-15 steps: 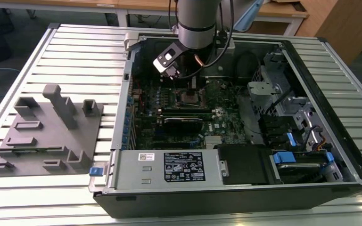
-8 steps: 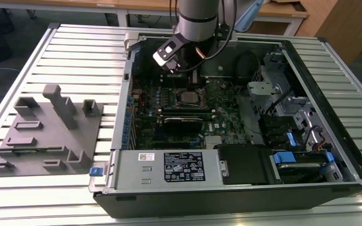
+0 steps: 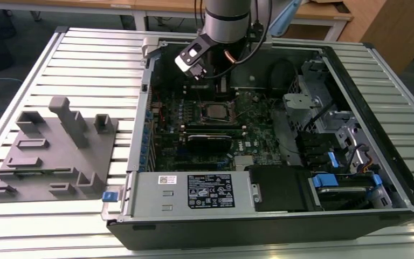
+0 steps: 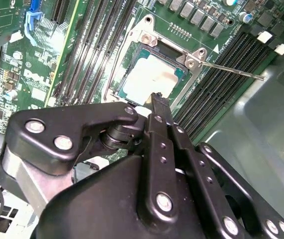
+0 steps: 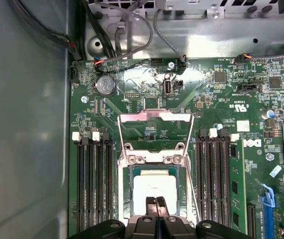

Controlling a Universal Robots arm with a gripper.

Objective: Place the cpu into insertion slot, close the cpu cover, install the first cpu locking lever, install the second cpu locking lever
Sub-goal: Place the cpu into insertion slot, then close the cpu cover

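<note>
Grey fixture plate (image 3: 49,156) on the exterior view's left; to its right, the open computer case (image 3: 264,234). The cpu (image 5: 154,191) sits in the insertion slot (image 5: 154,158), with the cpu cover (image 5: 154,117) hinged back (off the socket). Gripper (image 5: 156,201) fingertips are pinched together and empty, over one cpu edge; I cannot tell if they touch it.

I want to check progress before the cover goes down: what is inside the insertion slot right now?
The cpu lies in the insertion slot, silver top showing, with the cpu cover open. The shut hand hides one edge of the cpu; the contacts beneath the chip are covered.
</note>
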